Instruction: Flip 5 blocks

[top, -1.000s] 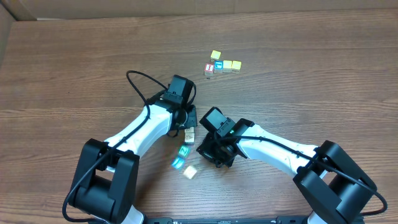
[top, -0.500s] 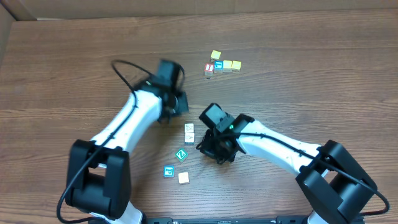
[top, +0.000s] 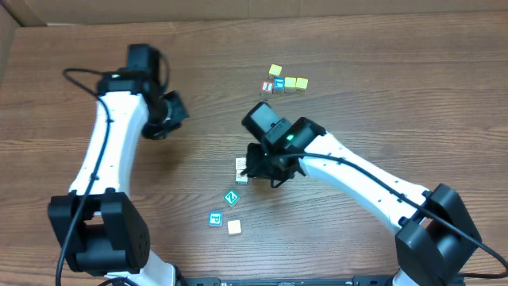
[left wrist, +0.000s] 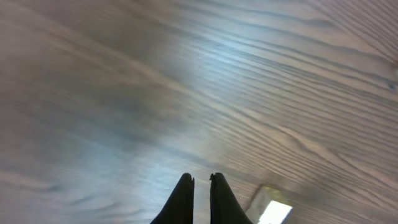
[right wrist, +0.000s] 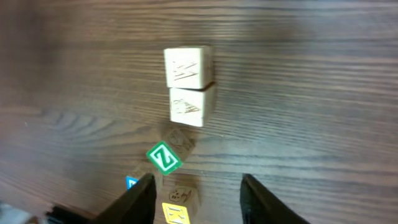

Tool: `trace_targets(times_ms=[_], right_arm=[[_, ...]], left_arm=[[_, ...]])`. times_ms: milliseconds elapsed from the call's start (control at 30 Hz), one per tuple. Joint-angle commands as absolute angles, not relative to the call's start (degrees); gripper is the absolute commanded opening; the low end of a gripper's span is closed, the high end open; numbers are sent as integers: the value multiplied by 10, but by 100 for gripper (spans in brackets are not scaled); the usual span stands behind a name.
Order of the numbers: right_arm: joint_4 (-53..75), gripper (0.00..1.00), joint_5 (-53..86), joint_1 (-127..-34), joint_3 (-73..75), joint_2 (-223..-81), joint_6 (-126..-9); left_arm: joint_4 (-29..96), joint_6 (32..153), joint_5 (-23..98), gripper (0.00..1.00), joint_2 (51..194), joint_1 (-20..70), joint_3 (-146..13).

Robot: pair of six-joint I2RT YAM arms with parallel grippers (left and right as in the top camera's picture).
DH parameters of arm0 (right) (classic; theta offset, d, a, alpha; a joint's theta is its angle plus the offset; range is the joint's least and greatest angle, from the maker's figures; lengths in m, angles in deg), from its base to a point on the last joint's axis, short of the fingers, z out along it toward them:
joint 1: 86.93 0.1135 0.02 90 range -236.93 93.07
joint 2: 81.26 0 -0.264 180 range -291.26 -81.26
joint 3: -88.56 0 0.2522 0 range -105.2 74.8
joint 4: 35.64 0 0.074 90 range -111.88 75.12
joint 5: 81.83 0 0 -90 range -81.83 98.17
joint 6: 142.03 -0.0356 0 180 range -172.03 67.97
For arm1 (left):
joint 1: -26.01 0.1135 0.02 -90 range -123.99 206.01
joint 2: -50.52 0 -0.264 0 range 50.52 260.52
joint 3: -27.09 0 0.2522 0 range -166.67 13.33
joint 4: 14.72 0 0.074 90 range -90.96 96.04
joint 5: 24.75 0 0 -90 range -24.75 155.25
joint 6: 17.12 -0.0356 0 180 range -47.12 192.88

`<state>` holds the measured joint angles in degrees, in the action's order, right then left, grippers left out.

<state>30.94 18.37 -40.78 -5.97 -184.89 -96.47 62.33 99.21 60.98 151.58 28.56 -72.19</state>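
Wood-grain counter [top: 381, 95] carries two white wooden cubes [right wrist: 188, 67] touching each other, with a green Z-marked cube [right wrist: 163, 157], a blue letter cube [top: 215, 218] and a pale yellow cube [top: 234, 227] near them. The right hand [right wrist: 199, 199] hovers just beside the white pair, spread and empty. The left hand [left wrist: 201, 186] is pinched closed, well apart.

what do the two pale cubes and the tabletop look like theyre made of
Upper pale cube and lower pale cube: probably bare light wood, matte, with faint dark line marks. Tabletop: brown wood grain, slight sheen; solid wood or printed laminate, cannot tell.
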Motion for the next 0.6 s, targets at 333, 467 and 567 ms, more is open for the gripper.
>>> trace_targets(times_ms=[333,467,567], right_arm=[[229,23,65,-261,-71,-1891,-879],[211,6,45,-245,-70,-1905,-875],[208,4,45,-242,-70,-1920,-876]], left_arm=[[640,955,599,6,1541,312,-729],[647,956,598,4,1563,307,-729],[650,953,598,4,1577,306,-729]])
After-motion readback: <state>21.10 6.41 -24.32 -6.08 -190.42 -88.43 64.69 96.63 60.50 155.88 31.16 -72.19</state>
